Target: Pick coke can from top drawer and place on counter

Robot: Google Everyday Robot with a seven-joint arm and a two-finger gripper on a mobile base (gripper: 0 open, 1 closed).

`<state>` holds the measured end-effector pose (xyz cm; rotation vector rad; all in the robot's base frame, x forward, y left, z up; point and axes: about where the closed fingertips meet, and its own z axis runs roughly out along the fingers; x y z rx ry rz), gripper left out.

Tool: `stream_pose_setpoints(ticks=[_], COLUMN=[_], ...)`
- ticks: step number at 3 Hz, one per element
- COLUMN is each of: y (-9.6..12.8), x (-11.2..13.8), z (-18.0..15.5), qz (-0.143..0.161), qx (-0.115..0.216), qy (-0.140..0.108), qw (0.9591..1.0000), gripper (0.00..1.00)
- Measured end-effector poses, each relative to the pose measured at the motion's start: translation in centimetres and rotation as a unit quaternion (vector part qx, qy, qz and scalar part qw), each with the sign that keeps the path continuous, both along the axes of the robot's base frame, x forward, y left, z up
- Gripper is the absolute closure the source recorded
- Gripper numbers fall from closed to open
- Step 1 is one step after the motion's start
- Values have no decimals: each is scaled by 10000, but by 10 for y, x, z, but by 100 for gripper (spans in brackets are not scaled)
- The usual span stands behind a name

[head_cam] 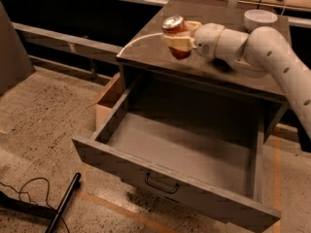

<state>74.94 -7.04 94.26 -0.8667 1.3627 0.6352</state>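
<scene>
One camera view is all I have from here, looking down at a grey-brown cabinet on a pale speckled floor (46, 113). My white arm (274, 52) reaches in from the right, across the counter (221, 13). The gripper (179, 34) sits above the counter's front left part, its cream fingers (176, 41) clamped on the coke can (174, 27). The can leans slightly, silver top up and red body below; I cannot tell whether its base touches the counter. Below it, the top drawer (218, 203) is pulled far out toward the camera, with a small dark handle (160, 183) on its front panel. A round white object (260, 19) rests at the counter's back right, well apart from the can. A cardboard box (108, 98) stands on the floor just beside the cabinet's left side. A black cable (22, 198) and a black rod (63, 207) lie on the floor at lower left.
</scene>
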Motion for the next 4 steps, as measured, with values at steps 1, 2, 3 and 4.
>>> stream_pose_setpoints(ticks=[1, 2, 3, 4], y=[16, 27, 38, 42], x=[37, 65, 87, 109], z=[7, 0, -21, -45], qz=[-170, -325, -411, -486], qx=[177, 122, 8, -155], qy=[-79, 156, 455, 716], qw=[9997, 9993, 9981, 9961], gripper=[99, 77, 54, 31])
